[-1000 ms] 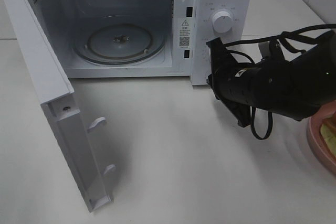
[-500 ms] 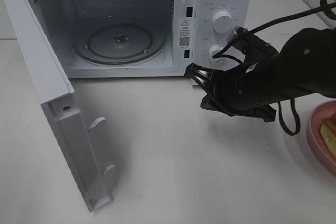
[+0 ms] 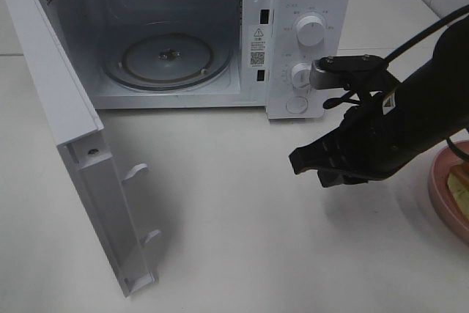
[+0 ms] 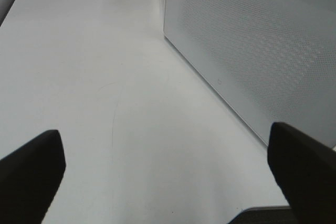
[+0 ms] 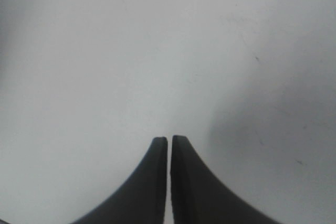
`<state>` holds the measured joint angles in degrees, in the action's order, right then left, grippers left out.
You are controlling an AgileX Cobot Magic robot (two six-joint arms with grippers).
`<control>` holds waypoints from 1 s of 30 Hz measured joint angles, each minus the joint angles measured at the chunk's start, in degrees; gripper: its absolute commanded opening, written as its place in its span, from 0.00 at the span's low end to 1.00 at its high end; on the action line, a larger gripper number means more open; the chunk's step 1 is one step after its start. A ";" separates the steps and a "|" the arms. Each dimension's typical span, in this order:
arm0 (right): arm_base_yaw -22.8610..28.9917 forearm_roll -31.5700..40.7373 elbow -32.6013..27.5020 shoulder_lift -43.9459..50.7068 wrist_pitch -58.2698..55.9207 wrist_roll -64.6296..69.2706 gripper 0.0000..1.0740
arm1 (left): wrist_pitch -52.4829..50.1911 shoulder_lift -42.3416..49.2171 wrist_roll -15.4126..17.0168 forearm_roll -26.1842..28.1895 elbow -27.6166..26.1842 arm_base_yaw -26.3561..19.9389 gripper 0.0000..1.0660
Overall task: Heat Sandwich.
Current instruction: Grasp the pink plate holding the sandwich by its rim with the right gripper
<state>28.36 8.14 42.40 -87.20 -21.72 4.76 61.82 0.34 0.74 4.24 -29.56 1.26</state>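
Observation:
The sandwich (image 3: 462,185) shows only as a sliver of bread at the right edge, on the pink plate (image 3: 442,196), which is cut off by the frame. My right gripper (image 3: 299,160) is shut and empty, its fingertips (image 5: 160,145) pressed together. It hovers over the bare table, left of the plate and in front of the microwave's control panel. My left gripper (image 4: 165,140) is open and empty, with its fingers wide apart beside the microwave's perforated open door (image 4: 252,51). It is out of sight in the high view.
The white microwave (image 3: 308,5) stands at the back with its door (image 3: 80,144) swung fully open to the left. The glass turntable (image 3: 167,58) inside carries nothing. Two knobs (image 3: 311,31) and a button are on the right panel.
My right arm has pulled back from the control panel, turned and come down toward the front. The lower knob and button now show. The gripper points left over the table.

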 measured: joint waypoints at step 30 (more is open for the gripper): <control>-10.77 -10.03 0.06 6.82 -20.74 -2.86 0.90 | 0.00 0.00 0.00 0.00 0.00 0.00 0.94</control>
<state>17.59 -1.89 42.46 -80.39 -42.46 1.89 61.82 0.34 0.74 4.24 -29.56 1.26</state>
